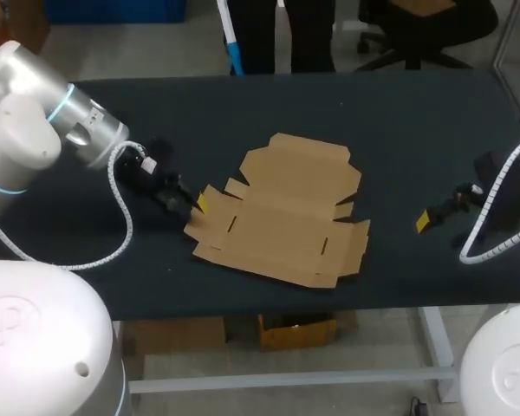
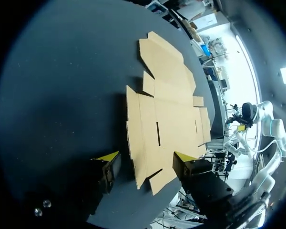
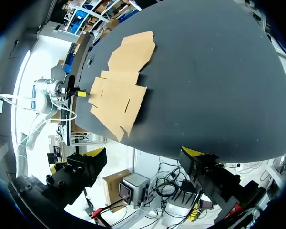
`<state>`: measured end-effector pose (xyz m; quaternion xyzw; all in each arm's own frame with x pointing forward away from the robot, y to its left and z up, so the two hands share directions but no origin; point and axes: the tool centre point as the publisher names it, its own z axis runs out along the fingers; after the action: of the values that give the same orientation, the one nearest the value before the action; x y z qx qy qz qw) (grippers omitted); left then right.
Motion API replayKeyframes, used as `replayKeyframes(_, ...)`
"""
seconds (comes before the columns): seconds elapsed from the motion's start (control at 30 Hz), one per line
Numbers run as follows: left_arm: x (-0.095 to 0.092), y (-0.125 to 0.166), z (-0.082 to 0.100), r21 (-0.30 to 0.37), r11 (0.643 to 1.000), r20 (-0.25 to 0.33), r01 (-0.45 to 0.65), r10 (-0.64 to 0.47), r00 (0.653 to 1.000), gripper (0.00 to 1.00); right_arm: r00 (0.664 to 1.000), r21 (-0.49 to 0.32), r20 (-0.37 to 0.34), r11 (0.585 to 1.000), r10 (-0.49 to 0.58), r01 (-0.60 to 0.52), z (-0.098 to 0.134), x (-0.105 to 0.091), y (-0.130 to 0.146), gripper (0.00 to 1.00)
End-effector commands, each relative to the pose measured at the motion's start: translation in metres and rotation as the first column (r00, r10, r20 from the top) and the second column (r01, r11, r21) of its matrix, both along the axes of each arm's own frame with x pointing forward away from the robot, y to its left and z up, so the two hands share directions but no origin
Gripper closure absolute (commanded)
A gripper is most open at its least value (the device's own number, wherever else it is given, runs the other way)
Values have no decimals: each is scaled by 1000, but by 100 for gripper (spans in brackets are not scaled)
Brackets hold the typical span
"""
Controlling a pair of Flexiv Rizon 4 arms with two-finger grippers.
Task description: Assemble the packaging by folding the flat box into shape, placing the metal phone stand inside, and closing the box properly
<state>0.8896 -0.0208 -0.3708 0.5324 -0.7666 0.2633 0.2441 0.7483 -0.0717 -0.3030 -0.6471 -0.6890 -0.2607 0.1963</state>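
A flat brown cardboard box blank (image 1: pixel 282 208) lies unfolded near the middle of the dark table (image 1: pixel 399 121), flaps spread out. My left gripper (image 1: pixel 195 204) is low at the blank's left edge. In the left wrist view its yellow-tipped fingers (image 2: pixel 107 160) stand apart, and the near corner flaps of the blank (image 2: pixel 167 119) lie flat between them. My right gripper (image 1: pixel 425 221) is open over bare table, well to the right of the blank (image 3: pixel 121 81), with nothing between its fingers (image 3: pixel 193 155). No metal phone stand is in view.
The blank's near edge lies close to the table's front edge (image 1: pixel 269 299). The left arm's white coiled cable (image 1: pixel 121 234) hangs down over the table's left front part. Bare tabletop stretches behind the blank and to its right.
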Motion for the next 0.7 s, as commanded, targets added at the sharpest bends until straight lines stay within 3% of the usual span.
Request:
replayKeyframes(0.03,22,3,1,28,994,-107,102,-98,989,0,1000,4,-3,1000,2,-2,0,0,-1,0)
replayKeyframes(0.37,36,0,-5,6,983,-163,185,-182,970,2,1000,5,-3,1000,-3,3,0,-1,-1,0)
replayKeyframes(0.5,38,-5,-8,4,977,-180,214,-209,961,21,1000,5,-4,1000,-6,6,0,-1,-1,0)
replayKeyframes(0.57,38,-8,-9,5,976,-183,218,-213,960,52,1000,5,-5,1000,-7,7,0,-1,-1,0)
replayKeyframes(0.7,35,-13,-12,12,973,-186,229,-223,957,68,1000,5,-5,1000,-8,8,0,-1,-2,0)
